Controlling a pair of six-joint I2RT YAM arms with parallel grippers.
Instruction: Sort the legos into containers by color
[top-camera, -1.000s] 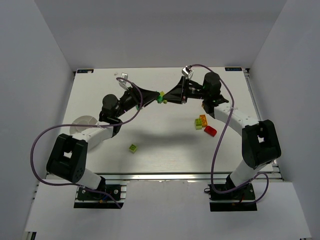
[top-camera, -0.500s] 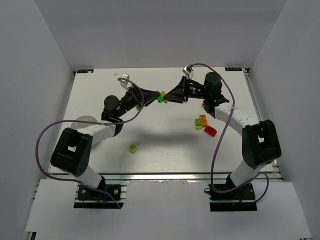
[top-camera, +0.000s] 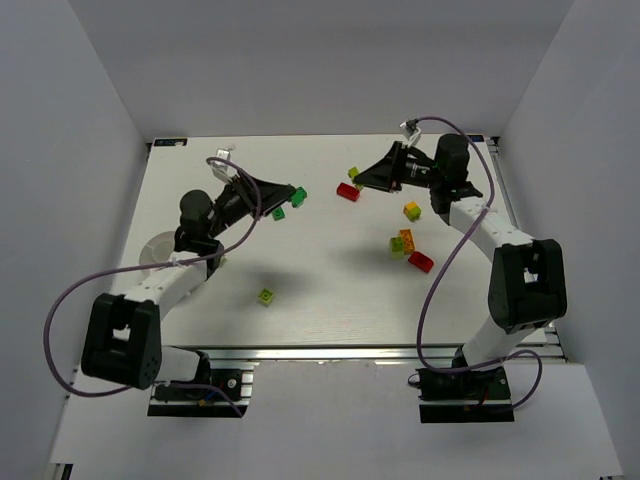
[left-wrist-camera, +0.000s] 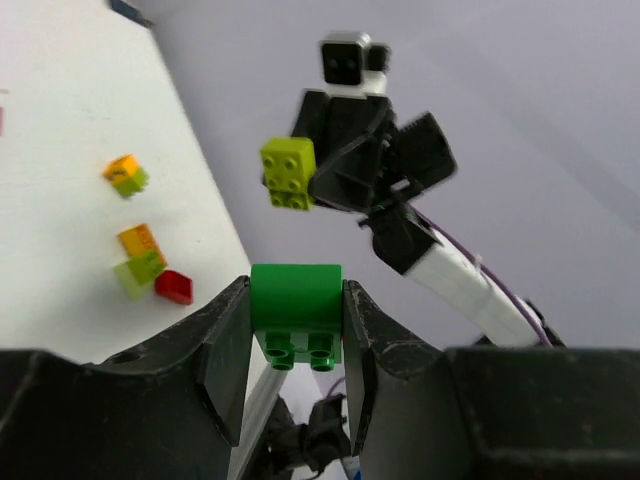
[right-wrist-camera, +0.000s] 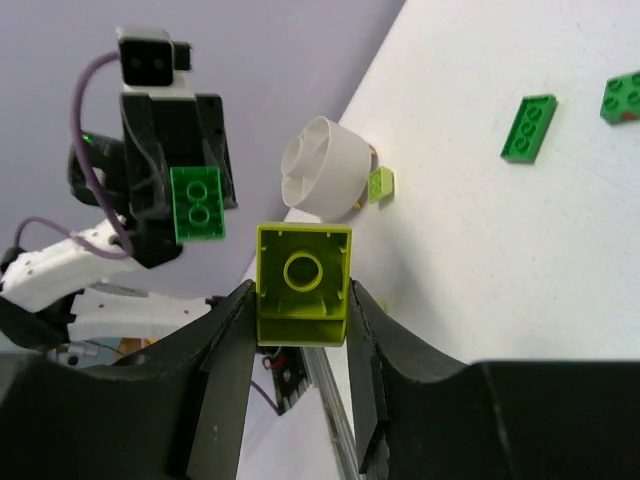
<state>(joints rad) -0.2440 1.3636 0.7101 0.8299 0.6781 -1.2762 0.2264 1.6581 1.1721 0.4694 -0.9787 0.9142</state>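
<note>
My left gripper (top-camera: 296, 196) is shut on a dark green brick (left-wrist-camera: 295, 310) and holds it above the table at the back left of centre. My right gripper (top-camera: 355, 174) is shut on a lime green brick (right-wrist-camera: 303, 283), held in the air at the back right. The two held bricks are apart. The white divided dish (top-camera: 150, 252) sits at the left, partly hidden under my left arm; it also shows in the right wrist view (right-wrist-camera: 322, 168). Loose bricks lie on the table: red (top-camera: 347, 192), yellow-orange (top-camera: 411, 210), lime (top-camera: 266, 296).
An orange and lime cluster (top-camera: 402, 244) and a red brick (top-camera: 420, 262) lie right of centre. A green flat plate (right-wrist-camera: 529, 127) lies on the table under the left gripper. A small lime brick (right-wrist-camera: 380, 184) lies beside the dish.
The two grippers met at the back middle with their bricks joined. They have now pulled apart, the left going left with the dark green brick, the right going right with the lime one.
</note>
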